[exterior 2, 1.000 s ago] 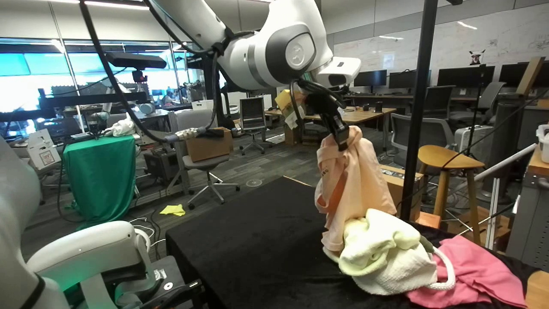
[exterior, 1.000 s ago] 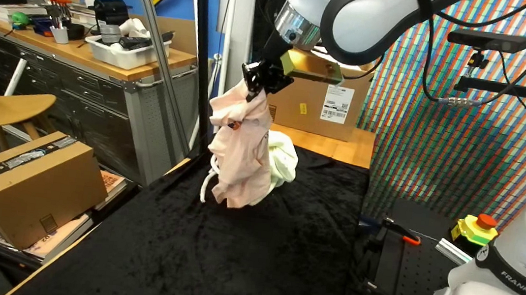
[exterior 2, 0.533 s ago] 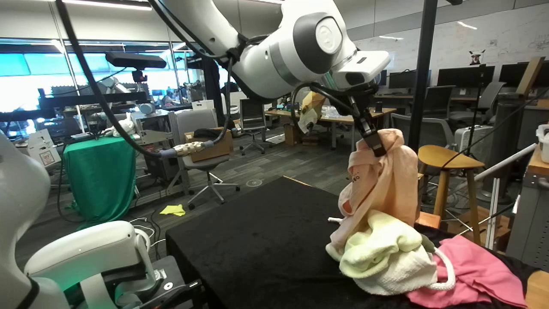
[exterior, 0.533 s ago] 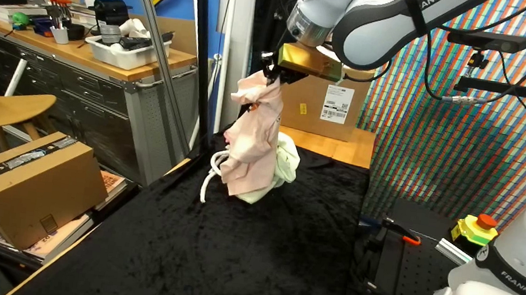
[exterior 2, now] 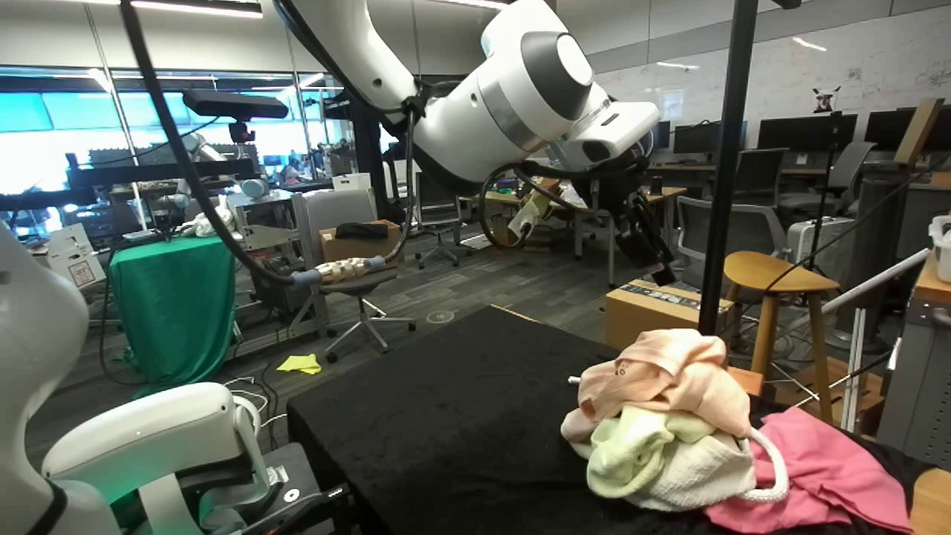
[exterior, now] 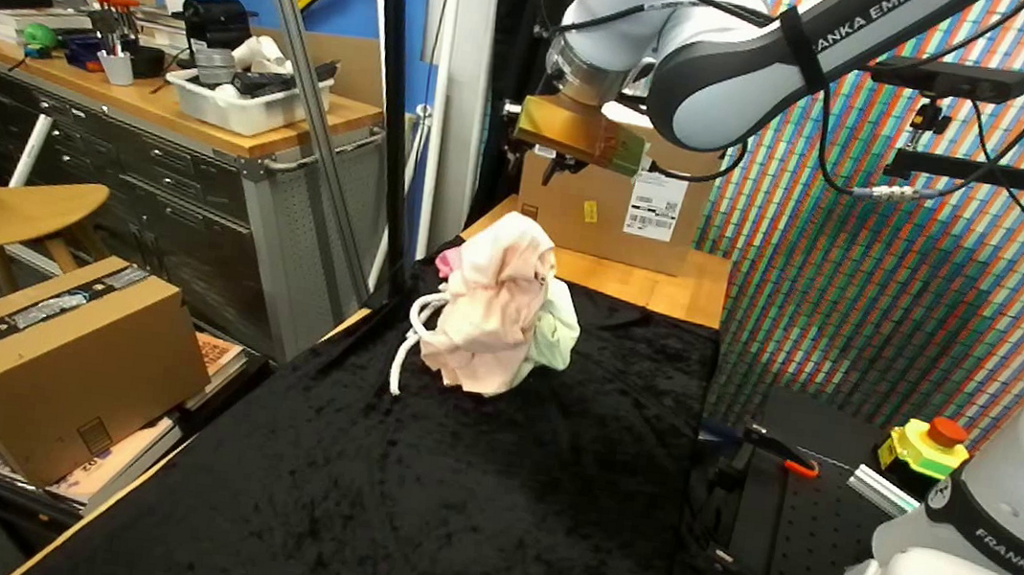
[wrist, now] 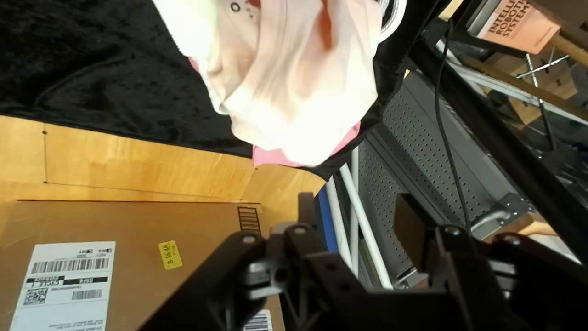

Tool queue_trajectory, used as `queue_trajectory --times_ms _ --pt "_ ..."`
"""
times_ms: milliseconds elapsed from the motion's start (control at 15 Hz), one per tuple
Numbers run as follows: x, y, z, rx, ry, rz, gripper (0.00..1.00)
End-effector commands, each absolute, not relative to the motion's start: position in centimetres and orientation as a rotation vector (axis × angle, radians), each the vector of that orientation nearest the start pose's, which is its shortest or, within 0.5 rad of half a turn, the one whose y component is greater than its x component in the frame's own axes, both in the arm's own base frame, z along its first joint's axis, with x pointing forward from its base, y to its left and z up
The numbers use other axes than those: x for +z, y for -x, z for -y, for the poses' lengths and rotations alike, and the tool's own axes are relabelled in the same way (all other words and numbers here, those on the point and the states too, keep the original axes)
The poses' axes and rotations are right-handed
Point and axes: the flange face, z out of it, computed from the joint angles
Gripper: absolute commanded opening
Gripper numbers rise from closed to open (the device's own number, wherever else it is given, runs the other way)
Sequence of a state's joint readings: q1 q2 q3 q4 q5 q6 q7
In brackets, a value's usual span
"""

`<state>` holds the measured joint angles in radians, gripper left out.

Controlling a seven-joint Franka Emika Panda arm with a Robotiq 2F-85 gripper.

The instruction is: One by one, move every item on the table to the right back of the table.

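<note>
A peach cloth [exterior: 492, 309] lies crumpled on top of a pale green cloth [exterior: 557, 329] at one end of the black-covered table [exterior: 448, 512]. In an exterior view the peach cloth [exterior 2: 672, 371] rests on the pale green cloth [exterior 2: 628, 449], beside a pink cloth [exterior 2: 825, 472]. A white rope [exterior 2: 776, 464] loops out of the pile. In the wrist view the peach cloth [wrist: 294, 82] covers most of the pink cloth [wrist: 275, 157]. My gripper [wrist: 353, 214] is open with nothing between its fingers. In an exterior view the gripper [exterior 2: 657, 271] hangs above the pile, apart from it.
A large cardboard box [exterior: 598, 206] stands on the bare wooden strip [exterior: 666, 286] behind the black cover. A dark upright post [exterior 2: 724, 171] rises close beside the pile. A metal cabinet [wrist: 395, 184] is past the table edge.
My gripper has opened and let go of the peach cloth. The cloth has dropped from hanging upright into a heap on the pale green cloth. The gripper has come free of it.
</note>
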<state>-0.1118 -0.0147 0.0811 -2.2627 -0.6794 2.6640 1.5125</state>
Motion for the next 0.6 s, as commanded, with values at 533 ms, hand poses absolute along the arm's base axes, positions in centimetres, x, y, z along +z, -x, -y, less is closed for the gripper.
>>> queue_trajectory --times_ms 533 --pt "37.2 -47.2 -10.9 -0.520 2.929 -0.923 1.00"
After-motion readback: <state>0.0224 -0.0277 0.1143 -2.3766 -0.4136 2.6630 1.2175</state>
